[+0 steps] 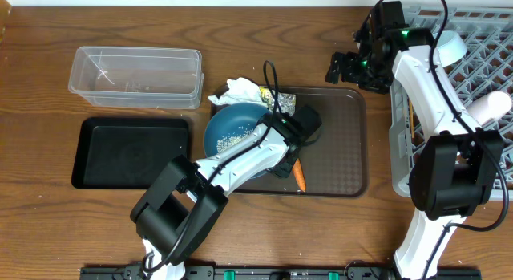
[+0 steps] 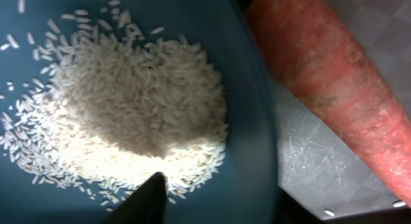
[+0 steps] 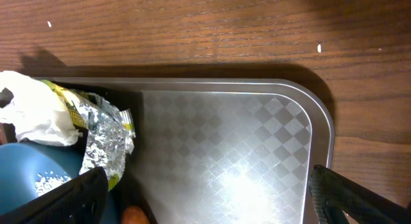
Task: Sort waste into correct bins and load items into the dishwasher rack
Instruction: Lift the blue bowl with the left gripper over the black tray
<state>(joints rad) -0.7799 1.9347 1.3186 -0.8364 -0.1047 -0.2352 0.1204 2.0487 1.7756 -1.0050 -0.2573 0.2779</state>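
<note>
Tabletop (image 1: 48, 232) bears brown tray (image 1: 337, 152), bowl (image 1: 228, 123) hugging its left edge.

Centre, brown tray (image 1: 337, 148) carries dark-blue bowl (image 1: 228, 119) with rice (image 1: 236, 140) at its left end, tissue (image 1: 240, 91) and foil wrapper (image 1: 280, 99) beyond, carrot (image 1: 299, 177) near-right; clear tub (image 1: 136, 75), black bin (image 1: 132, 152) left; rack (image 1: 485, 27) right.

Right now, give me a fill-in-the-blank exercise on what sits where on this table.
The rice lies in the dark-blue ____. The carrot lies on the brown ____, beside that rice. The white cups sit in the grey ____. The right arm's fingers stand ____, holding nothing.
Missing words: bowl; tray; rack; open.
</note>
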